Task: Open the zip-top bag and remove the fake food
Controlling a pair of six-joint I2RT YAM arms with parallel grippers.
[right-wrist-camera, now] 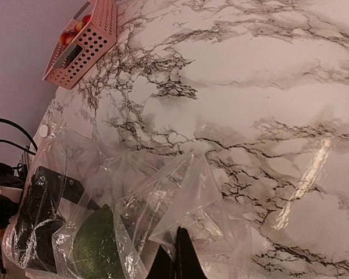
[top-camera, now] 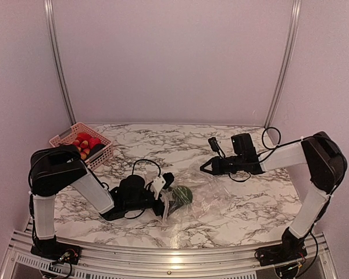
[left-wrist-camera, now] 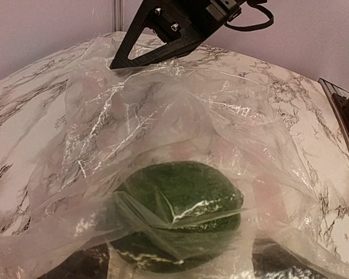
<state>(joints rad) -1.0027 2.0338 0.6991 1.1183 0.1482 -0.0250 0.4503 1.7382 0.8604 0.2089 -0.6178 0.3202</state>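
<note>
Marble surface (top-camera: 163,142), pale walls. Top view: zip-top bag (top-camera: 232,195) lies crumpled mid-surface between the arms, long axis roughly left-right, with its left end at left gripper (top-camera: 170,199). Right gripper (top-camera: 205,167) is at its far edge. The right wrist view shows that grip: tips clenched on a plastic fold pulled up into a peak, and a black left finger (right-wrist-camera: 41,218) seen through the bag beside the green fake food (right-wrist-camera: 96,247). Left wrist view adds that the green piece is oval, long axis sideways, inside the bag. Left gripper is spread, fingers dim either side; contact unclear. Pink basket (top-camera: 61,138) with red and orange fake food (top-camera: 86,142) sits far-left, well apart.
</note>
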